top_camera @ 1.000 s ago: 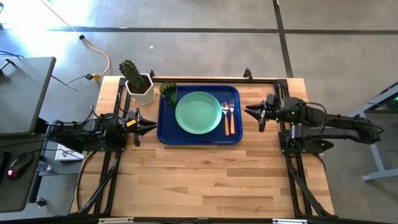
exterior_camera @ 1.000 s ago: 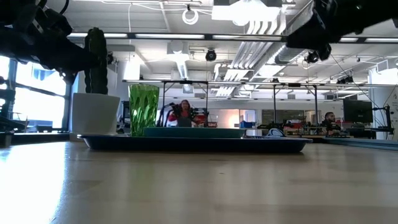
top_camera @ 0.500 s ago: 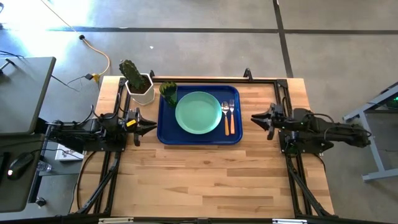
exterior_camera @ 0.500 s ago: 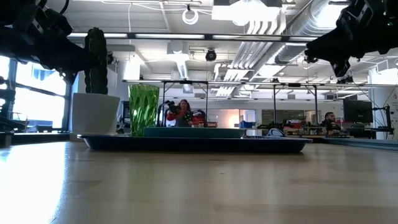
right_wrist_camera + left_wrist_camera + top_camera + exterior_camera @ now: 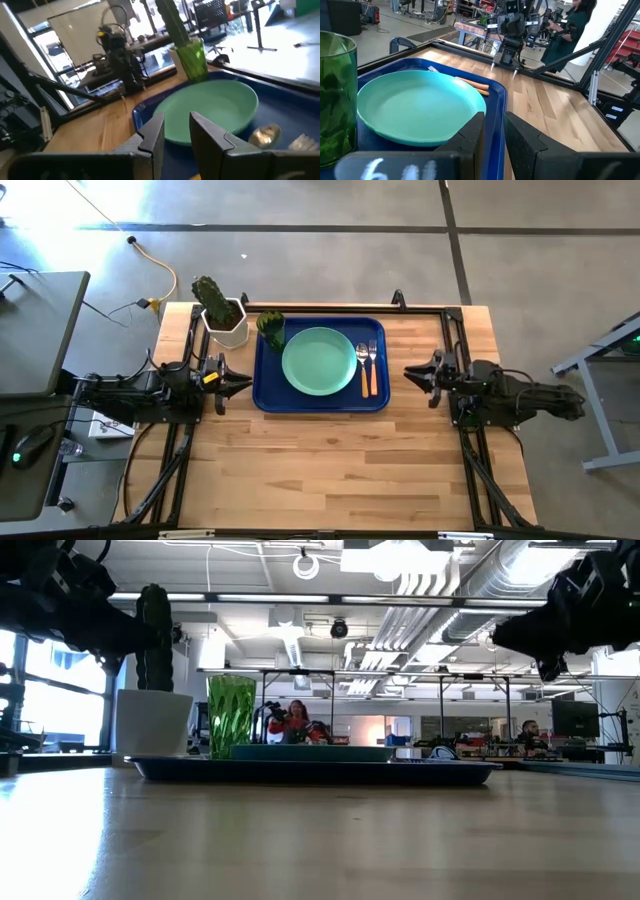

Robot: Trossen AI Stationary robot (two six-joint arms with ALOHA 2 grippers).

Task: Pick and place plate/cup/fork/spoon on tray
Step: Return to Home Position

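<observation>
- High view: you see the tray (image 5: 320, 397) lying on the far half of the table (image 5: 330, 470), its long sides running parallel to the table's far edge.
- The plate (image 5: 319, 361) sits flat in the middle of the tray, and the cup (image 5: 271, 328) stands upright in the tray's far left corner, just beside the plate.
- You find the spoon (image 5: 363, 370) and the fork (image 5: 372, 368) lying side by side along the tray's right edge, between the plate and the rim. Their long axes run from the far side to the near side, metal ends pointing to the far edge, orange handles toward the near edge. The spoon is the one nearer the plate.
- A cactus in a white pot (image 5: 222, 313) stands on the table at its far left corner, just outside the tray.
- The left gripper (image 5: 243, 385) hovers just off the tray's left edge, pointing at the tray; in the left wrist view its fingers (image 5: 472, 137) stand a narrow gap apart with nothing between them.
- The right gripper (image 5: 408, 372) hangs to the right of the tray, apart from it and pointing at it; in the right wrist view its fingers (image 5: 152, 131) are likewise slightly parted and empty.
- Low view: you can make out a person (image 5: 296, 722) in the room beyond the table.
</observation>
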